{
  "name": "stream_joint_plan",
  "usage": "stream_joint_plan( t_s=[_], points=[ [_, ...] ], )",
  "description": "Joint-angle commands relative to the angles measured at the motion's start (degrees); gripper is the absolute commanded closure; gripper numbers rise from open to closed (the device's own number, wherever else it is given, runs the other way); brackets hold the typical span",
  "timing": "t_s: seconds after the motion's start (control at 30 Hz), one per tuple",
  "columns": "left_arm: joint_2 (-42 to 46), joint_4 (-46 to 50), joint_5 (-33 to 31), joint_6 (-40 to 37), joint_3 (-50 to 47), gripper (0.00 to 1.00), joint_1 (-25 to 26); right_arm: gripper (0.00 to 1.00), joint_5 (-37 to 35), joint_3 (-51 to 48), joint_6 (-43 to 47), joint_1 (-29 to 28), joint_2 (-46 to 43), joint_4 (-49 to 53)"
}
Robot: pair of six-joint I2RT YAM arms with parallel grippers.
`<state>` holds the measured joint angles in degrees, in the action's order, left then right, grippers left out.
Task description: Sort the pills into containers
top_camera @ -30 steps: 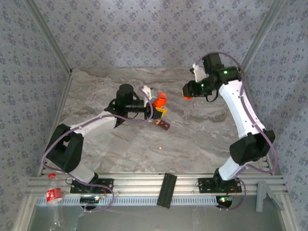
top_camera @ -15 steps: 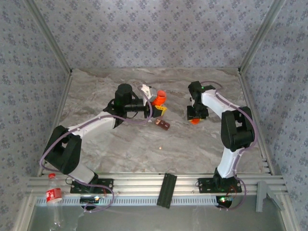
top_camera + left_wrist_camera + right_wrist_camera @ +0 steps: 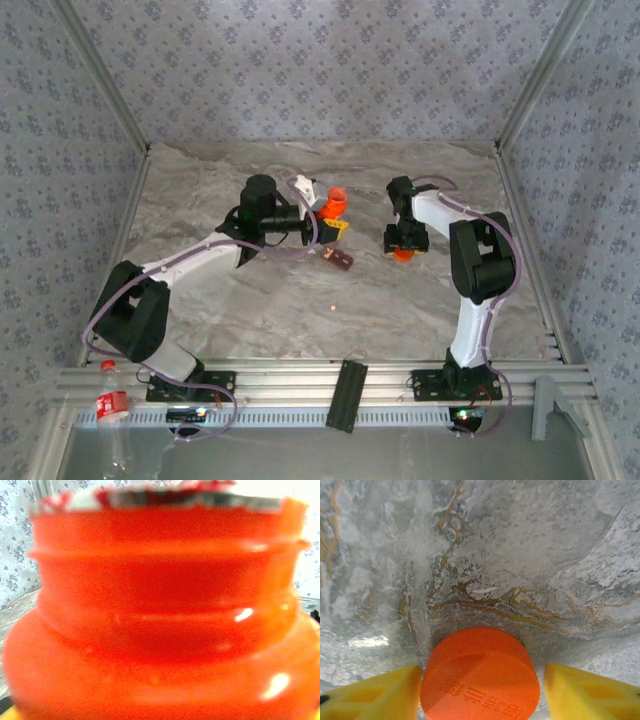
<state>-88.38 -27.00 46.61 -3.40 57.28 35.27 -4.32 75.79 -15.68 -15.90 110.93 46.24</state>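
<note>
My left gripper (image 3: 326, 218) is shut on an orange bottle (image 3: 334, 203), held well above the marble table; its open neck looms close in the left wrist view (image 3: 160, 620). Just in front of it lie the containers (image 3: 341, 260), a small dark reddish-brown strip. One pale pill (image 3: 333, 308) rests on the table nearer the arms. My right gripper (image 3: 403, 246) is down at the table, open, with the round orange cap (image 3: 480, 672) standing between its yellow fingers (image 3: 370, 694). The left finger touches the cap and the right one stands apart from it.
Patterned walls with metal posts close the table (image 3: 250, 300) on three sides. The aluminium rail at the near edge carries a black bar (image 3: 347, 395) and a grey bracket (image 3: 548, 405). A clear plastic bottle with a red label (image 3: 112, 405) lies beyond the rail at the left.
My right arm has come down from mid-air to the table with the orange cap, and its jaws have spread off the cap. The left arm and bottle have barely moved.
</note>
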Motion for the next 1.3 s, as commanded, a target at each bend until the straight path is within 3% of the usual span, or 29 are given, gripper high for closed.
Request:
stream_joint_plan(
  t_s=[0.0, 0.3, 0.6, 0.9, 1.27],
  points=[
    [1.19, -2.53, -0.09, 0.44, 0.42, 1.0, 0.51, 0.29, -0.27, -0.47, 0.12, -0.1, -1.12, 0.99],
    [0.89, -4.38, -1.34, 2.01, 0.8, 1.0, 0.46, 0.28, 6.21, 1.38, -0.23, -0.16, -22.64, 3.77],
    [-0.09, -8.76, -2.74, 7.36, 2.12, 1.0, 0.48, 0.18, 24.27, 1.11, -3.54, -1.52, -42.25, -8.31],
    [-1.45, -9.55, -2.13, 11.62, 4.51, 1.0, 0.42, 0.08, 29.72, 2.45, -2.63, -8.44, -42.72, -18.36],
    [-1.23, -9.35, -1.0, 12.93, 5.21, 1.0, 0.57, 0.17, 29.59, 6.31, -0.05, -13.53, -37.32, -21.47]
  ],
)
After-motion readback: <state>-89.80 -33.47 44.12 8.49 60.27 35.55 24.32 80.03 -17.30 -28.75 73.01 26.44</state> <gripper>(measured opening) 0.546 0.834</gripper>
